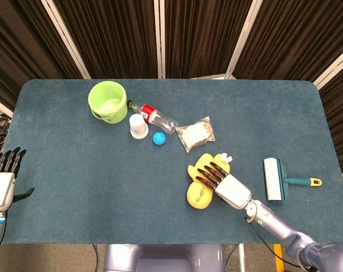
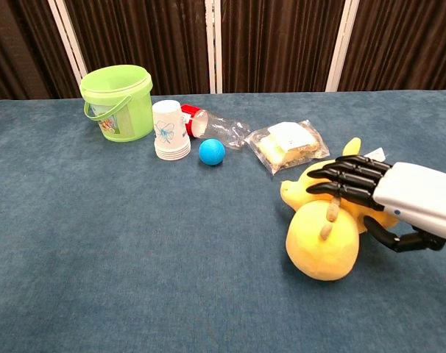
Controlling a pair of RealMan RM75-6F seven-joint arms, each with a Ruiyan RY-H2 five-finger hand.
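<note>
Right hand (image 2: 400, 195) lies palm-down, fingers spread and holding nothing, over the yellow plush toy (image 2: 322, 235).

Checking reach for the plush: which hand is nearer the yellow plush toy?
Right. The right hand lies right over the yellow plush toy, fingers spread above it. The left hand sits over the table's far left edge.

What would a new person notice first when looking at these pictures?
The eye goes first to the yellow plush toy near the table's front right, with the right hand over it, dark fingers spread across its top. Next comes the bright green bucket at the far left, beside a stack of paper cups and a small blue ball.
</note>
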